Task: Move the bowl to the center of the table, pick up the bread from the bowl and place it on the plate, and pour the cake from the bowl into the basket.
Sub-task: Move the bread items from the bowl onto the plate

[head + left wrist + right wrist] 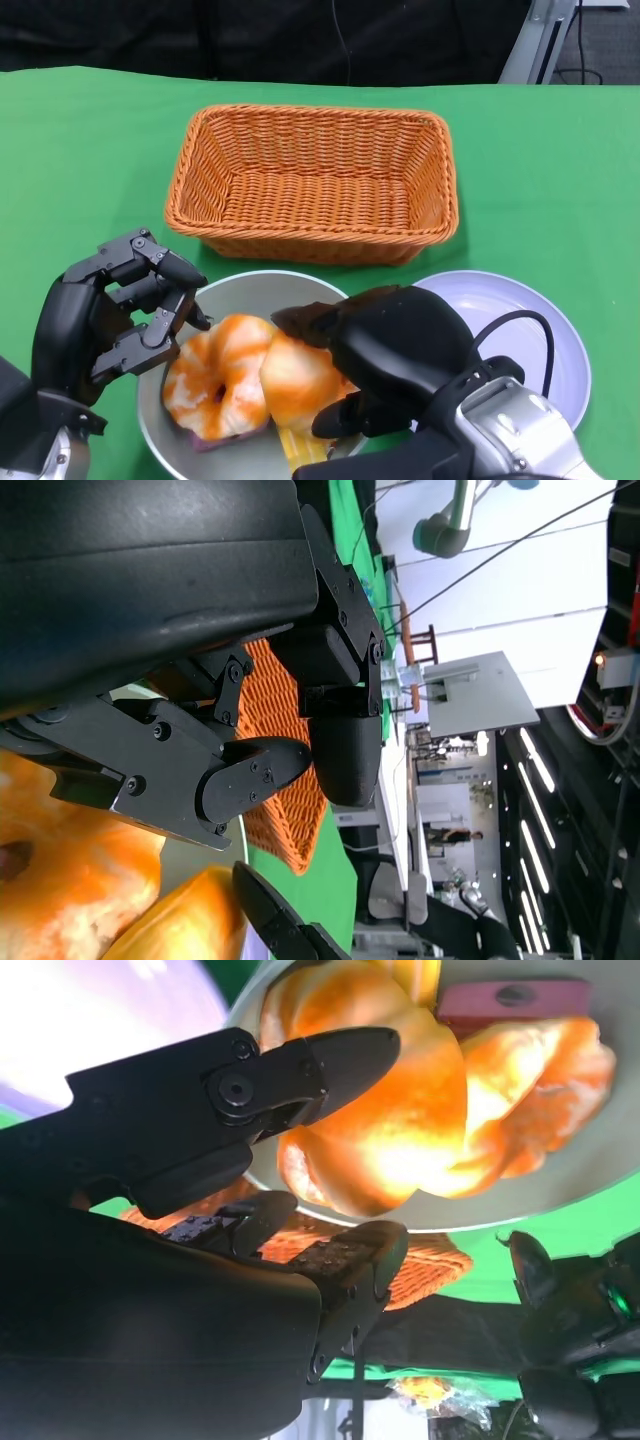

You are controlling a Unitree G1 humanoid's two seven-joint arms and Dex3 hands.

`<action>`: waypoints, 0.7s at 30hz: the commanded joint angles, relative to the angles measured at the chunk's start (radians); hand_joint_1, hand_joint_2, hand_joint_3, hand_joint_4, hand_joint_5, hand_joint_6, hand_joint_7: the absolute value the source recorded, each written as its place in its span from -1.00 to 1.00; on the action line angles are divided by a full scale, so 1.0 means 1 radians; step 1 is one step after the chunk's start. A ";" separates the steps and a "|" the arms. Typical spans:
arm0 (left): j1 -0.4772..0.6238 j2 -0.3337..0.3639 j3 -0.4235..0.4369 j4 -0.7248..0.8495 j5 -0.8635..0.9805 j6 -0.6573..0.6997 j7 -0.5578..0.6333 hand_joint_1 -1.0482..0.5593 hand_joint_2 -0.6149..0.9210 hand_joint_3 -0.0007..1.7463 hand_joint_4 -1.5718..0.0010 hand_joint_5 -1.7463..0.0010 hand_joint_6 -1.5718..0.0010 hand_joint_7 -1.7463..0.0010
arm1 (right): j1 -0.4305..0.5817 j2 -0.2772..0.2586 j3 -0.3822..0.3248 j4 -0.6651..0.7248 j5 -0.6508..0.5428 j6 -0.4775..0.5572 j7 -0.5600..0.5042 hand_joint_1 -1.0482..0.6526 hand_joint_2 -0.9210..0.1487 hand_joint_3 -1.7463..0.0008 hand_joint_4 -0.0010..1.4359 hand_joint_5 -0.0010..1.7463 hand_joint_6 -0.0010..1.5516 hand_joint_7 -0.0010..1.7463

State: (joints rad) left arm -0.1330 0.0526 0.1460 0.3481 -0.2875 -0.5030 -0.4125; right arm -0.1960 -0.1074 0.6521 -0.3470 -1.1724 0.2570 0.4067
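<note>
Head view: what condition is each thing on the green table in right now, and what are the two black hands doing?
Basket: upright, nothing inside.
Plate: bare, beside the bowl.
Bowl: upright, holds both pastries.
Ring-shaped pastry: lying in the bowl.
Rounded pastry: in the bowl, right hand's fingers around it.
Left hand: at the bowl's rim, fingers curled.
Right hand: over the bowl.

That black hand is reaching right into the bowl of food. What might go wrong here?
The right hand is closing around one bread piece that lies against the ring-shaped one, so it might drag both out. The bowl could slide, since the left hand seems only beside its rim. The plate sits half under the right arm, making placement awkward.
</note>
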 commanded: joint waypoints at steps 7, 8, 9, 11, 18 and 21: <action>-0.011 0.002 0.015 0.019 -0.011 -0.001 0.005 0.15 0.72 -0.08 -0.02 -0.74 0.02 -0.41 | -0.003 0.037 -0.002 -0.099 -0.131 0.038 0.143 -0.97 -1.00 0.63 -0.67 -1.00 -0.86 -1.00; -0.011 0.001 0.015 0.020 -0.012 -0.001 0.004 0.15 0.72 -0.08 -0.02 -0.74 0.01 -0.40 | -0.006 0.041 -0.002 -0.099 -0.138 0.040 0.162 -0.97 -1.00 0.63 -0.67 -1.00 -0.86 -1.00; -0.012 0.000 0.016 0.021 -0.011 -0.003 0.005 0.15 0.73 -0.09 -0.02 -0.74 0.01 -0.40 | -0.008 0.044 -0.002 -0.097 -0.145 0.040 0.177 -0.98 -1.00 0.64 -0.68 -1.00 -0.86 -1.00; -0.012 -0.005 0.018 0.028 0.007 -0.028 0.020 0.16 0.72 -0.10 -0.03 -0.75 0.01 -0.40 | -0.011 0.055 0.004 -0.072 -0.161 0.041 0.190 -0.99 -1.00 0.66 -0.67 -0.99 -0.85 -0.99; -0.020 -0.028 0.033 0.060 0.036 -0.105 0.074 0.15 0.65 0.06 -0.04 -0.76 0.03 -0.45 | 0.006 0.103 0.019 -0.012 -0.175 0.064 0.242 -1.00 -1.00 0.68 -0.66 -0.99 -0.84 -0.99; -0.025 -0.032 0.035 0.074 0.042 -0.125 0.087 0.15 0.66 0.05 -0.02 -0.78 0.04 -0.46 | 0.010 0.108 0.022 0.003 -0.160 0.062 0.245 -1.00 -1.00 0.68 -0.65 -0.99 -0.85 -1.00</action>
State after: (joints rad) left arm -0.1510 0.0168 0.1671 0.4128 -0.2462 -0.6045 -0.3426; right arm -0.1923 -0.0022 0.6794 -0.3539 -1.3427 0.3144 0.6463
